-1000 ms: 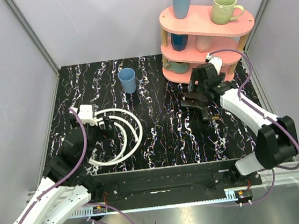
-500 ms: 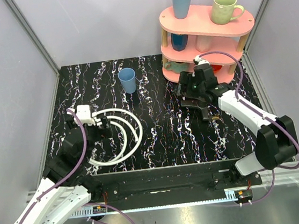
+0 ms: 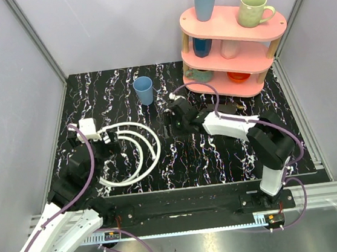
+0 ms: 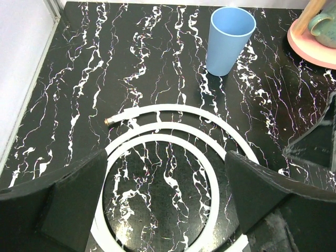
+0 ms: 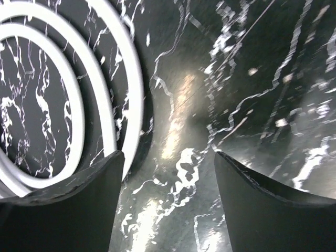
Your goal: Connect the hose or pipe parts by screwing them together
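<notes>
One thin white hose lies curled in nested arcs on the left half of the black marbled table. In the left wrist view the hose (image 4: 173,113) ends in a small brass fitting (image 4: 109,121). My left gripper (image 3: 111,146) hovers over the loops' left side, open, its fingers (image 4: 52,202) straddling the inner arc without touching it. My right gripper (image 3: 167,125) sits just right of the loops, open with only bare table between its fingers (image 5: 68,210). The outer hose arc (image 5: 128,79) passes beside its left finger.
A blue cup (image 3: 144,90) stands upright behind the hose, also in the left wrist view as a blue cup (image 4: 229,39). A pink three-tier shelf (image 3: 234,30) holding cups and a green mug (image 3: 254,8) fills the back right. Grey walls close both sides.
My right arm has swung left from in front of the pink shelf to the table's middle beside the hose, its jaws narrowing somewhat. My left gripper has shifted slightly left.
</notes>
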Available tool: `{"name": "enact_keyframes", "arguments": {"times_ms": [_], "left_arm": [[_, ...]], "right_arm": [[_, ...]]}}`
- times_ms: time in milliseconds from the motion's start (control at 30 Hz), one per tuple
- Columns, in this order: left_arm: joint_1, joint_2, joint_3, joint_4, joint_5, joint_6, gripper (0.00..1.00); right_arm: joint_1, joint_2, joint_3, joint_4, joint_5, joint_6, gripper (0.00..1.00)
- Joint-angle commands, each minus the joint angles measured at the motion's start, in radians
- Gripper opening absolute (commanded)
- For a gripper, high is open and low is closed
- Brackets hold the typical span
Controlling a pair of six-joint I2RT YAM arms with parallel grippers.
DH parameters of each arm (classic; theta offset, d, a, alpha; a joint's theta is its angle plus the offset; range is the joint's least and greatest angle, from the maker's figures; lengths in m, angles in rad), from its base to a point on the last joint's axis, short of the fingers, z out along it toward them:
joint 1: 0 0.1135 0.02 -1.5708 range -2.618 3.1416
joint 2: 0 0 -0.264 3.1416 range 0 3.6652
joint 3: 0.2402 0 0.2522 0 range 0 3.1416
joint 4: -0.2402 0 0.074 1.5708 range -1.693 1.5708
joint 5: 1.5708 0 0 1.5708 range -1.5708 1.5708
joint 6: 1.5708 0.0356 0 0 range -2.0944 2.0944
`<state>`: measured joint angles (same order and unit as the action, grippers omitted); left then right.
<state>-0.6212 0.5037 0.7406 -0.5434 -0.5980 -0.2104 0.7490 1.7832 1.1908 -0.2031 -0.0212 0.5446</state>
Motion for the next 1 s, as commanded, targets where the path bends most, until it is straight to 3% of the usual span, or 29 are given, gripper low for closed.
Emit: {"name": "enact_keyframes", "arguments": {"times_ms": [0,500,633,667,767,967], "left_arm": [[0.006,0.001,0.045,0.020,-0.028,-0.003,0.99],[0.008,0.007,0.042,0.020,-0.019,-0.004,0.99],[0.008,0.013,0.042,0.019,-0.014,-0.006,0.99],[0.008,0.015,0.042,0.020,-0.013,-0.007,0.99],[0.008,0.021,0.042,0.019,-0.009,-0.009,0.99],[0.008,0.038,0.042,0.017,-0.006,-0.011,0.99]], "right_arm": [[0.067,0.024,0.030,0.056,-0.010,0.038,0.75],[0.142,0.163,0.072,0.067,0.004,0.068,0.62],[0.144,0.159,0.046,0.062,0.048,0.068,0.42],[0.144,0.133,0.035,0.060,0.069,0.068,0.33],[0.145,0.067,0.000,0.051,0.145,0.049,0.23],[0.144,-0.057,-0.083,-0.007,0.311,0.048,0.18]]}}
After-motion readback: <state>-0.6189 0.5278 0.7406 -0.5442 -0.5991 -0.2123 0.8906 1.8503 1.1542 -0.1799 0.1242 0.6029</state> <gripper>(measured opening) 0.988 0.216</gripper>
